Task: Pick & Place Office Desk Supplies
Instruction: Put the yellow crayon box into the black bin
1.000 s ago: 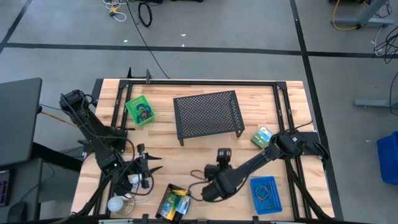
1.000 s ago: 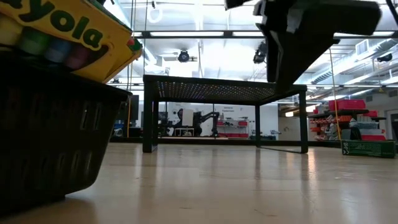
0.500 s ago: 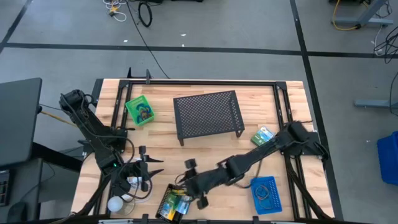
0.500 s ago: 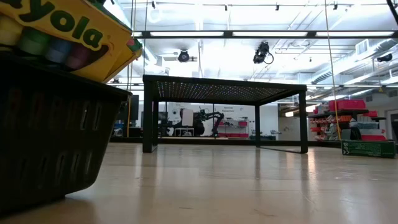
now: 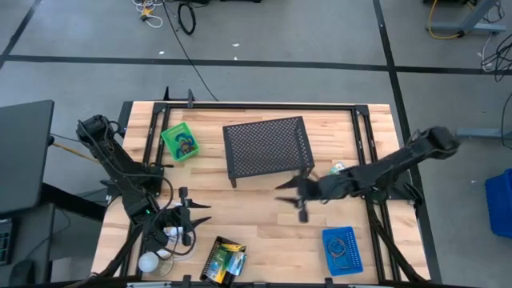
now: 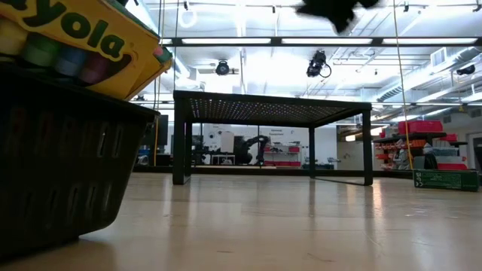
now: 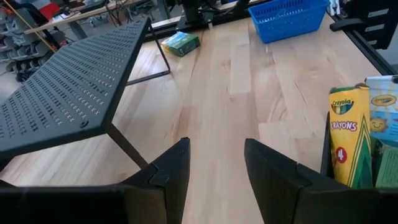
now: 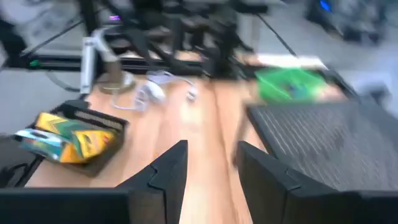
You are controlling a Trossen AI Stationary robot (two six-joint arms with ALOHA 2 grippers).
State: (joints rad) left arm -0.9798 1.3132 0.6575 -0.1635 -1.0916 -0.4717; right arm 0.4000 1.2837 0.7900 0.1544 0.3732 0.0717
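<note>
At the near edge of the table (image 5: 264,220) a black tray (image 5: 223,261) holds a yellow box (image 7: 348,144) printed "Crayola CRAYONS" with a "4"; in the low view the yellow carton (image 6: 83,41) shows "yola" above the dark mesh wall. Beside it the left gripper (image 7: 214,165) hovers over bare wood, its 2 fingers parted with nothing between them. To the right sits a blue tray (image 5: 342,249) with small loops inside. Mid-table, the right gripper (image 5: 298,194) hangs above the wood just in front of the black mesh shelf (image 5: 266,146), fingers apart and empty. A green-blue packet (image 5: 339,172) lies right of the shelf; its print is unreadable. Farther back left stands a green tray (image 5: 179,142).
</note>
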